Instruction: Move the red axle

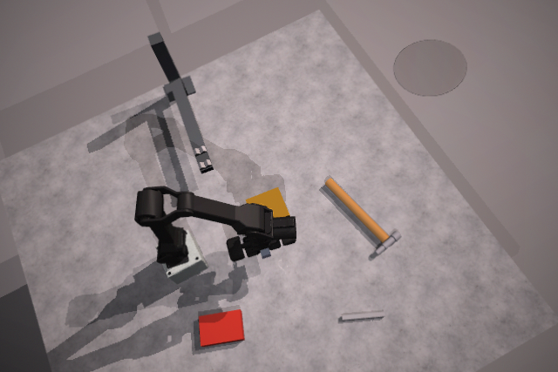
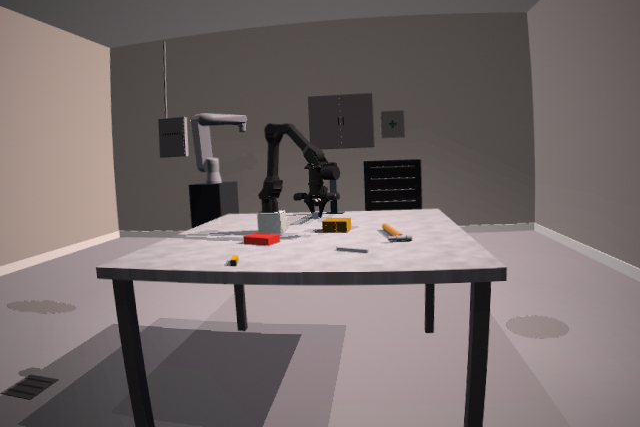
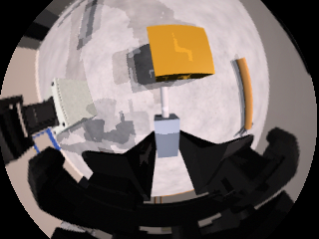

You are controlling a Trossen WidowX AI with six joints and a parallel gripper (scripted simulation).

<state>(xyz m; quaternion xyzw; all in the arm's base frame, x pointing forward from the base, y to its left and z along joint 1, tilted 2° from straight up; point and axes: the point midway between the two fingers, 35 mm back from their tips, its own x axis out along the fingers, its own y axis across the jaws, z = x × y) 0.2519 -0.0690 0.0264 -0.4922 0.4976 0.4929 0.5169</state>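
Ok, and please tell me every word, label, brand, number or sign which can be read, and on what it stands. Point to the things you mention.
No words, brands or numbers can be read.
"+", a green cross sign, on the grey wall box [image 2: 386,131].
The electrical-looking box [image 2: 172,145] has a dark row of marks, too small to read.

This looks like a robotics workshop or lab, with a second, pale arm [image 2: 203,138] on a black stand [image 2: 205,205], a drawer cabinet [image 2: 392,184] and a hammer [image 1: 357,210] [image 2: 392,230] [image 3: 246,95] (orange-handled) on the worktop [image 1: 288,133] [image 2: 305,257] [image 3: 115,30].
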